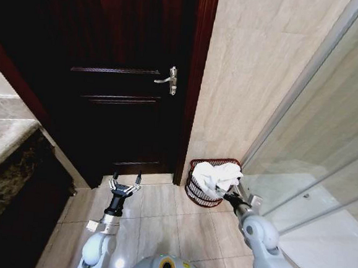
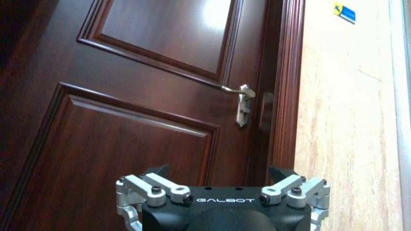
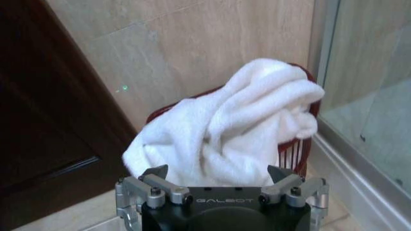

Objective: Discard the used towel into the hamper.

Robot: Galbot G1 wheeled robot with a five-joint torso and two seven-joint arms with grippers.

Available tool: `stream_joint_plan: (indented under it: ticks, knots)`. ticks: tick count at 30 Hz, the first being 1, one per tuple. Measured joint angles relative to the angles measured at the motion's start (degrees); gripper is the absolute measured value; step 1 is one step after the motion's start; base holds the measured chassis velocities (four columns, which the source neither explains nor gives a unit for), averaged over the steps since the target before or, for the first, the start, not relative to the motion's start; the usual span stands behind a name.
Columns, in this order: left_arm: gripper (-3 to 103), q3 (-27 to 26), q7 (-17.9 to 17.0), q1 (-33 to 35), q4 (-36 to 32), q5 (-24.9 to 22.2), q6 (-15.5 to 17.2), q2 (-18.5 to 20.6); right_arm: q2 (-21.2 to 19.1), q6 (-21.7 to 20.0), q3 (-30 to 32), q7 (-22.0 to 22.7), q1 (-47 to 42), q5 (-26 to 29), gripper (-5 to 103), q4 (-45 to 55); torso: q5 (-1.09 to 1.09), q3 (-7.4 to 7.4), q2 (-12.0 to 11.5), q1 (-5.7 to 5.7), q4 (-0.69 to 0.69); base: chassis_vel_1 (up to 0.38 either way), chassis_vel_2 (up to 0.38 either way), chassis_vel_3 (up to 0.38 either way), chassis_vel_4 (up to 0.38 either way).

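The white towel (image 1: 216, 176) lies heaped in the hamper (image 1: 200, 194), a reddish-brown wire basket on the floor against the tiled wall, and bulges above its rim. My right gripper (image 1: 232, 195) sits at the hamper's near right edge. In the right wrist view the right gripper (image 3: 218, 175) stands open just short of the towel (image 3: 224, 130), with the hamper's ribs (image 3: 301, 151) showing beside it and nothing between the fingers. My left gripper (image 1: 125, 184) hangs open over the floor tiles in front of the door, and the left wrist view shows the same left gripper (image 2: 220, 173) empty.
A dark wooden door (image 1: 126, 92) with a silver handle (image 1: 169, 79) stands shut beyond the left arm. A glass shower partition (image 1: 314, 151) and its raised kerb run along the right of the hamper. A stone counter (image 1: 5, 139) borders the left.
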Motion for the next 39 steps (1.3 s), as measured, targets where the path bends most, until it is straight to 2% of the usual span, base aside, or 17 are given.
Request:
stream_joint_plan:
  ticks: [6,20,23,24,28,31,39]
  knots:
    - [100,-0.4,-0.1,-0.3,0.6,-0.1,0.0,-0.1,-2.3,3.2,-2.6,-0.1,6.0,-3.4,100,-8.0,-0.01,0.0,0.0,0.0,0.0,0.0,0.0,0.0,0.0]
    - [100,-1.2,-0.4,-0.6,0.3,-0.3,0.2,0.0,-4.0,3.9,-6.0,-0.4,19.0,-2.4,100,-24.8,0.0,0.01,0.0,0.0,-0.01,0.0,0.0,0.0,0.0]
    - [100,-1.3,-0.5,-0.3,-0.2,-0.3,0.2,-0.1,-4.7,2.6,-7.6,-0.4,24.2,-1.0,100,-31.6,0.01,0.01,0.0,0.01,0.0,0.0,0.0,0.0,0.0]
    - [100,-1.3,-0.5,-0.3,-0.2,-0.3,0.2,-0.1,-4.7,2.6,-7.6,-0.4,24.2,-1.0,100,-31.6,0.01,0.01,0.0,0.01,0.0,0.0,0.0,0.0,0.0]
    - [100,-1.3,-0.6,-0.1,-0.3,-0.1,0.2,-0.3,-5.3,-1.6,-9.6,-0.4,29.6,2.4,100,-37.2,0.0,0.0,0.0,0.01,0.0,0.0,0.0,0.0,0.0]
    - [100,-1.3,-0.6,-0.1,-0.5,-0.1,0.2,-0.4,-5.1,-2.8,-10.4,-0.7,31.3,2.9,100,-39.7,-0.02,0.0,0.0,0.0,-0.01,0.0,0.0,0.0,0.0]
    - [100,-1.5,-1.1,0.4,-1.1,0.0,0.3,-0.1,-4.6,-3.4,-13.5,-1.5,33.5,2.8,100,-45.3,-0.01,-0.01,0.0,0.0,0.0,0.0,0.0,0.0,0.0]
